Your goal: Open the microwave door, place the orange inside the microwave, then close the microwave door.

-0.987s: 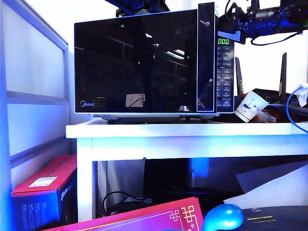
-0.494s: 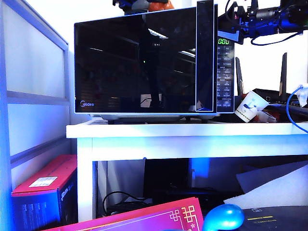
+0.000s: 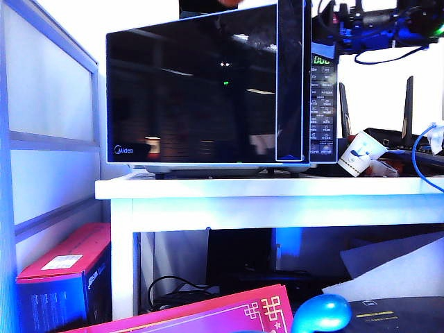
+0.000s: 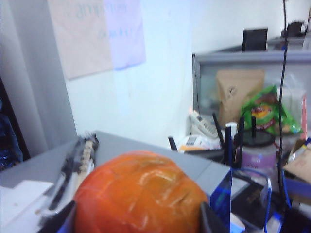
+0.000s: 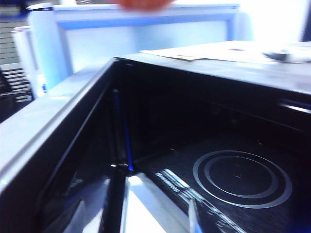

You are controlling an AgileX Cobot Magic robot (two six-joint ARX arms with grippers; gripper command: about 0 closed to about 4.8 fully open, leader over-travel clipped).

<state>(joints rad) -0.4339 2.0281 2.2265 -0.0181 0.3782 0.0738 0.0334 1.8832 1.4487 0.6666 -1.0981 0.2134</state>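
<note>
Above the microwave (image 3: 222,90) roof, the orange (image 4: 138,194) sits clamped in the left gripper (image 4: 136,221), higher than the cavity it must enter. Beside the swung door (image 3: 201,87), the right gripper (image 3: 347,24) hangs; its jaws' state I cannot tell.

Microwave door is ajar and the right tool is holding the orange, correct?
Not quite. The left tool is holding the orange, gripped between its fingers in the left wrist view. The microwave door is ajar, as you say.
</note>
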